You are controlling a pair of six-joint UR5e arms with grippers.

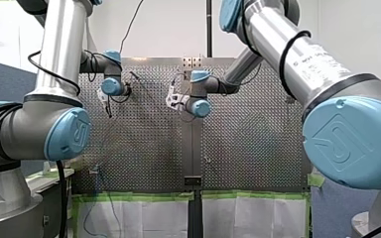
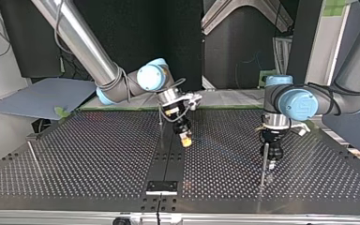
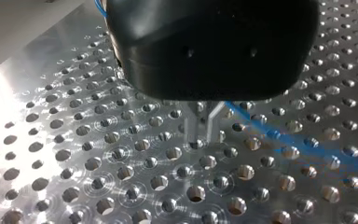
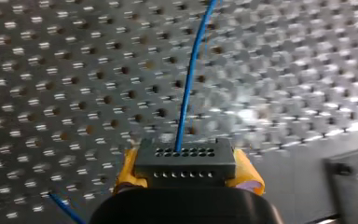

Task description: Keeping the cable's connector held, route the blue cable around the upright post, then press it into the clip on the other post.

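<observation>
The perforated table [image 2: 75, 154] spreads under both my grippers. My right gripper [image 4: 185, 173] is clenched on the connector [image 4: 185, 161], a small grey block with two rows of little holes across its face, squeezed between my yellow pads [image 4: 127, 169]. The blue cable [image 4: 189, 79], thin and smooth, leaves the middle of the connector's upper row of holes and runs straight ahead of that gripper over the table. A short stretch of blue also shows below the gripper, off to one side. A thin upright post [image 2: 161, 129] stands some way from my right gripper. My left gripper [image 2: 272, 164] hangs low over the table, just beside a second post [image 2: 263, 176]; I cannot tell whether it is clenched or released. In the left wrist view the cable passes close by this gripper and trails off to one side as a blurred blue line.
</observation>
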